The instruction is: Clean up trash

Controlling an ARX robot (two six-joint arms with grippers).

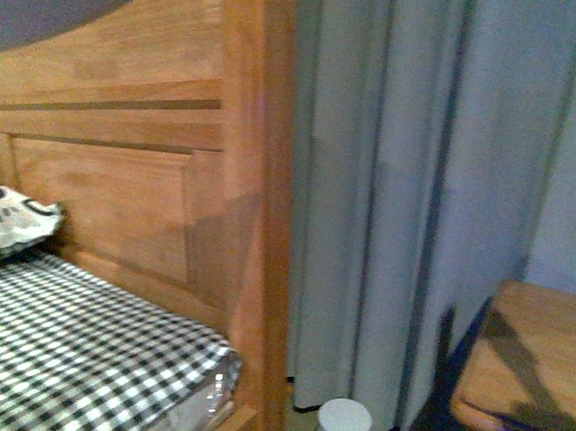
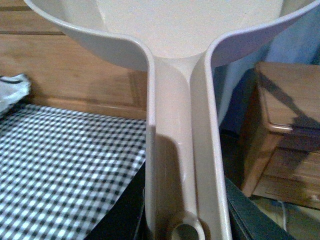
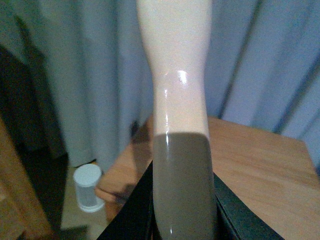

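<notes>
In the left wrist view my left gripper point(image 2: 182, 220) is shut on the handle of the pink dustpan point(image 2: 180, 125); its pan fills the upper part of that view, above the checked bed. In the right wrist view my right gripper point(image 3: 182, 210) is shut on the pale pink brush handle point(image 3: 177, 90), which rises up the middle of the view; the bristles are out of view. No crumpled white wad of trash shows in any view. Neither gripper shows in the front view.
A wooden headboard point(image 1: 126, 168) and bedpost stand behind the black-and-white checked bed point(image 1: 68, 349). A printed pillow point(image 1: 8, 215) lies at the far left. Blue-grey curtains point(image 1: 435, 185) hang at the right. A wooden nightstand point(image 1: 536, 368) stands at the right, with a white-capped jar point(image 1: 345, 423) on the floor beside it.
</notes>
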